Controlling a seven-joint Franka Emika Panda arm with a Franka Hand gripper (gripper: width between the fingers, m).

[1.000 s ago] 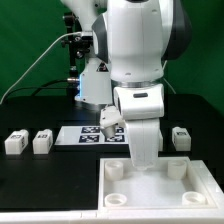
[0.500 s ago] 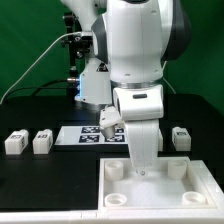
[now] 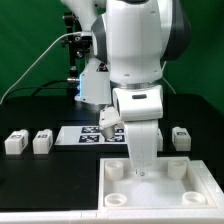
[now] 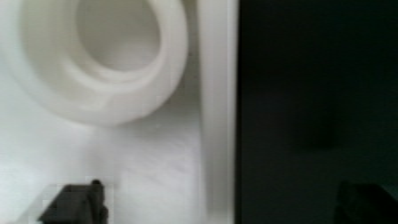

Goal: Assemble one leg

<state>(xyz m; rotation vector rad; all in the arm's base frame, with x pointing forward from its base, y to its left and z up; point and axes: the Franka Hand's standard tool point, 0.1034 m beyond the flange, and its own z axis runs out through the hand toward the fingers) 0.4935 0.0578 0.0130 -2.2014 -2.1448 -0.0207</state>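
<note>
At the exterior view's left, the outer leg point(image 3: 15, 143) and the inner leg point(image 3: 42, 142) sit close together on the black table point(image 3: 40, 190), with free room around them. Next lies the marker board point(image 3: 88, 135). In the middle, the gripper point(image 3: 143, 170) hangs low over the back edge of the white panel point(image 3: 155, 195), near a round socket point(image 4: 143, 85). Its fingers point(image 4: 71, 203) are spread wide and only the panel's edge is between them. A third leg point(image 3: 180, 136) sits at the right, with a fourth beside it, partly hidden behind the gripper.
</note>
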